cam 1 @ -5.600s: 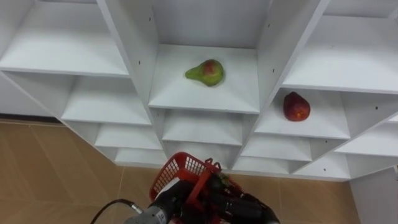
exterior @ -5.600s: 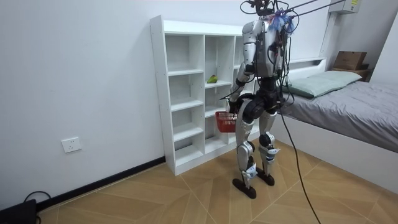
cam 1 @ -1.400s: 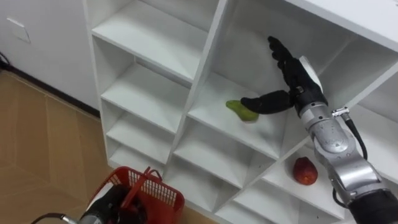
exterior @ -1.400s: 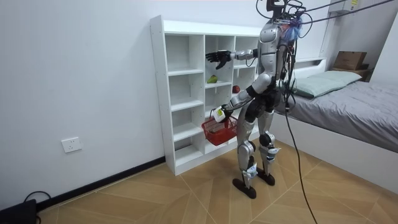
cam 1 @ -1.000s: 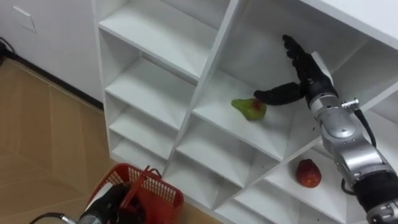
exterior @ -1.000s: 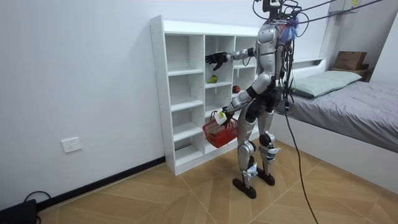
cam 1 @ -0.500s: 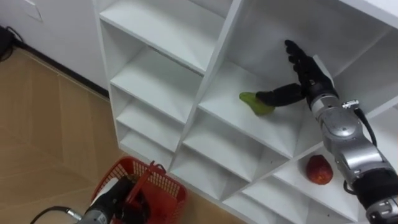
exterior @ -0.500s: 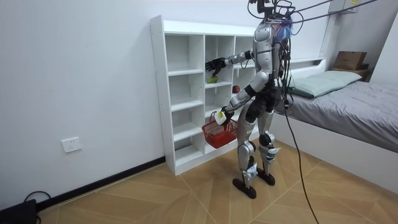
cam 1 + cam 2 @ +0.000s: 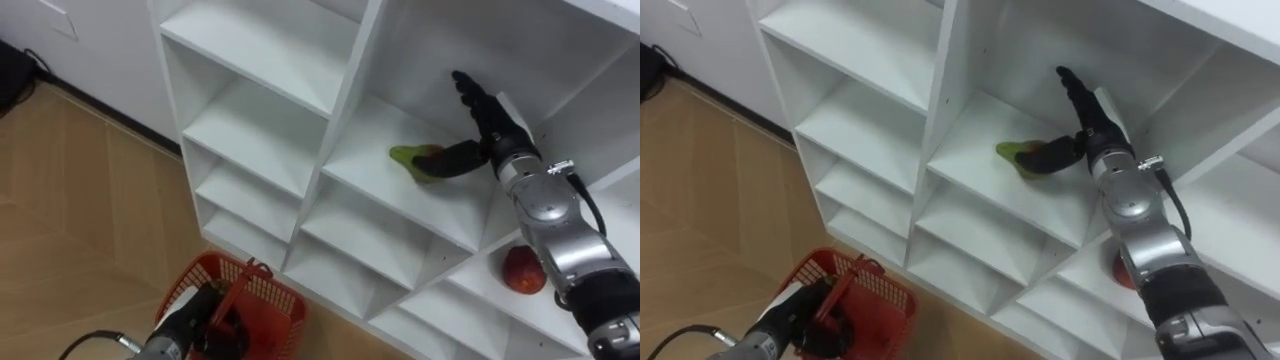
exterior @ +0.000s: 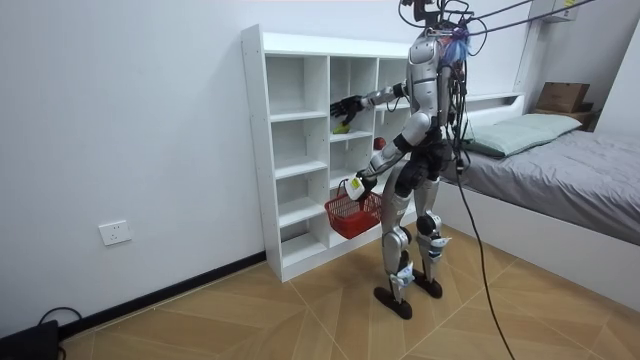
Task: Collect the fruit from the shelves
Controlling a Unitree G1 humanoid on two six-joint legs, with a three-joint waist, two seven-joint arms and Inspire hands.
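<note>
**A:** Eyes on the green pear (image 9: 408, 158). It lies on its side on a middle shelf (image 9: 400, 200) of the white open closet (image 9: 336, 128), narrow end toward the divider.

**B:** And the right robot hand (image 9: 490, 128) is on it, spread wide. The fingers are straight and point up the back wall, and only the thumb lies across the pear's fat end. No real grip there.

**A:** I'd want those fingers brought down over the far side, so the pear is cupped against the thumb. A thumb-only push could well roll it away along the board.

**B:** Agreed. Close gently, then lift it clear of the shelf edge before swinging out.

**A:** The left robot hand (image 9: 190, 322) is low down, curled round the handle of the red plastic lattice basket (image 9: 262, 305), well below that shelf.

**B:** One more to collect: a red round fruit (image 9: 523, 270) sits in the next compartment, lower right, well apart from the pear.
</note>
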